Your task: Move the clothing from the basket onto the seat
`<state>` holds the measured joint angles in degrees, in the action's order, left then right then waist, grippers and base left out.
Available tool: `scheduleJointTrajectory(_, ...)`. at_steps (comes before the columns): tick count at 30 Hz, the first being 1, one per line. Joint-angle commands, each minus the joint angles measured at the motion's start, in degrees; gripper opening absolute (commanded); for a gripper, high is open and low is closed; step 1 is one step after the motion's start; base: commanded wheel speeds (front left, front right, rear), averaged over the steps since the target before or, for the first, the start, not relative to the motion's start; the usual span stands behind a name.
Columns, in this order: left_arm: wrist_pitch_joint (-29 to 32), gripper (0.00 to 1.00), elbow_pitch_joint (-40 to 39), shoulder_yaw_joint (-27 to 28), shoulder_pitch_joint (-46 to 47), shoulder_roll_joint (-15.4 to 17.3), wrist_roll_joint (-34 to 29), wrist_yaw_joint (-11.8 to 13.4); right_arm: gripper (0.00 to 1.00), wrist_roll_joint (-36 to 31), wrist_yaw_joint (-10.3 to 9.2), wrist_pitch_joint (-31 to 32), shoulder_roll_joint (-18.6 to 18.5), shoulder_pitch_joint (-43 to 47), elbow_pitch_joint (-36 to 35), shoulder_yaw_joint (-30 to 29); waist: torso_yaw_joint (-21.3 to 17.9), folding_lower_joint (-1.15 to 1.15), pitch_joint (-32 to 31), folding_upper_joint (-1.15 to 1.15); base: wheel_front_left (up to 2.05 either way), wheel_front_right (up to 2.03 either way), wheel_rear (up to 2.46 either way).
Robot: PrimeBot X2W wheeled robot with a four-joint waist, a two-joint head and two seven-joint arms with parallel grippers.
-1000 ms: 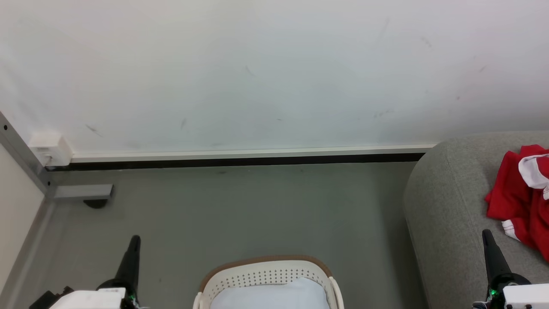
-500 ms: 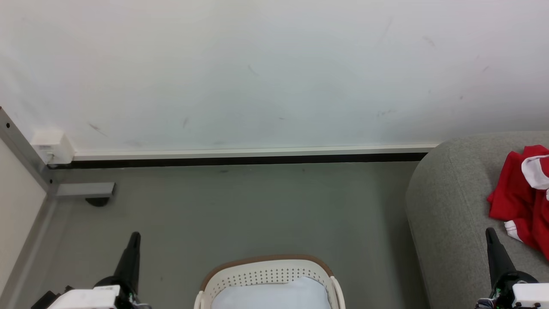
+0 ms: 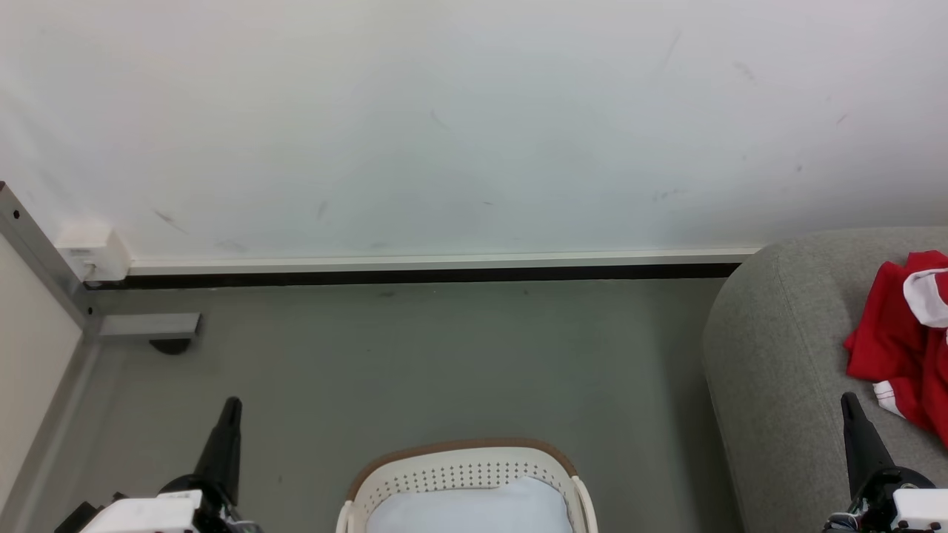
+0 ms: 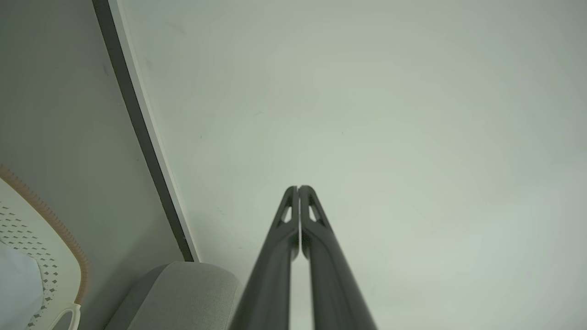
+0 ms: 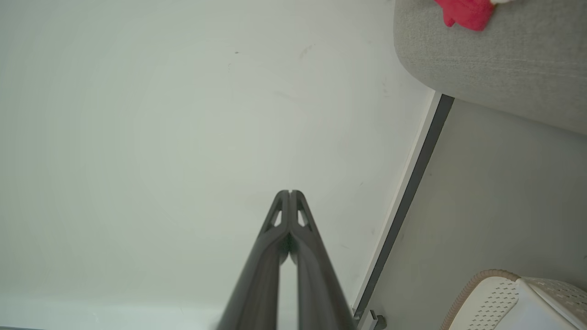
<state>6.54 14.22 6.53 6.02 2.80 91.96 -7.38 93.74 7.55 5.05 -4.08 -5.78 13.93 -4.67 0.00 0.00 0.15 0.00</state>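
Wall (image 3: pixel 474 126) behind the basket (image 3: pixel 459 447), biggest thing here, plain white, dark baseboard (image 3: pixel 429 275) along its foot. Grey floor (image 3: pixel 444 355) runs from the basket to that baseboard, nothing lying on it.

Seat (image 3: pixel 778 355) is to the right of the basket, apart from it with a strip of floor between. Its rounded end faces the basket.

The basket sits at bottom centre, brown rim toward the wall, near part cut off by the frame.

Clothing (image 3: pixel 889 348): a red heap with white panels, lying on the seat, well right of the basket, partly off the frame edge. Pale cushion (image 3: pixel 466 507) is inside the basket and takes up the part on show. No red visible in there.

Left gripper (image 3: pixel 232 406) is left of the basket, above floor, fingers pressed together, nothing in them. Right gripper (image 3: pixel 849 400) is right of the basket, over the seat's front edge, just short of the clothing and not touching it, fingers also pressed together, empty. Both wrist views confirm the tips meet.

Progress, as a judgement: the move looks done or nearly so, with red garments on the seat and none seen in the basket. The basket's near part and under the cushion are hidden, so cannot tell if any garment is left.

Room: open floor left of and behind the basket. Limits are the wall, the seat's end on the right, and a metal post (image 3: pixel 37 244) with a floor bracket (image 3: pixel 148 326) far left of the basket.
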Motion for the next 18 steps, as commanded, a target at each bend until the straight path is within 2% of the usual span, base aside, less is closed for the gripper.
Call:
scheduleJointTrajectory(1,0.24,0.0,-0.22,0.17,0.56,0.1,0.76,-0.2,0.0,0.26,-0.12,0.27,-0.2,-0.66,0.12,-0.28,0.0,0.0,0.0,0.0,0.0,0.0,0.0)
scheduleJointTrajectory(18,0.23,0.0,-0.21,0.15,0.55,0.11,0.78,-0.2,0.0,-0.16,-0.12,0.5,0.03,-0.7,0.14,-0.54,0.0,0.0,0.0,0.0,0.0,0.0,0.0)
